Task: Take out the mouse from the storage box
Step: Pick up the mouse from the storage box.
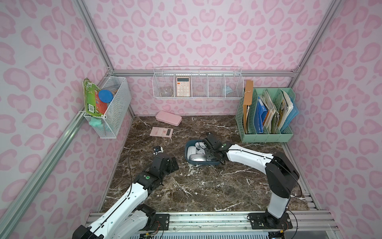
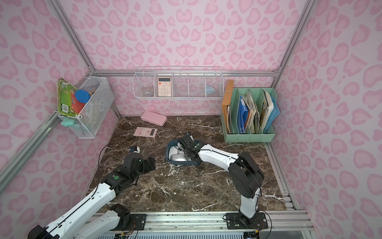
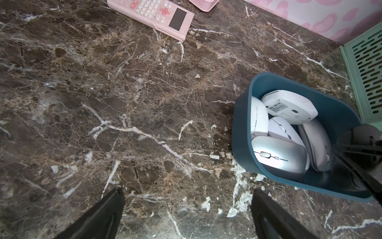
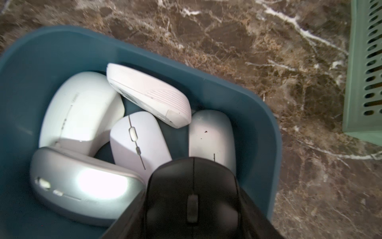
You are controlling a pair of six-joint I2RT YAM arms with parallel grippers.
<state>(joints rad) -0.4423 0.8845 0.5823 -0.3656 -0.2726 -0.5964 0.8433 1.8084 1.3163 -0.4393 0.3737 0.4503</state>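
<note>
Six mice are seen in the storage box: five pale ones, among them a silver mouse, plus a black mouse. The black mouse is clamped between the jaws of the right gripper, inside the box outline and over the pale mice; whether it is raised off the floor cannot be told. The box is set mid-table on the marble table, near the mint-green file rack. The left gripper is held wide apart beside the box, with only marble seen between its fingers.
</note>
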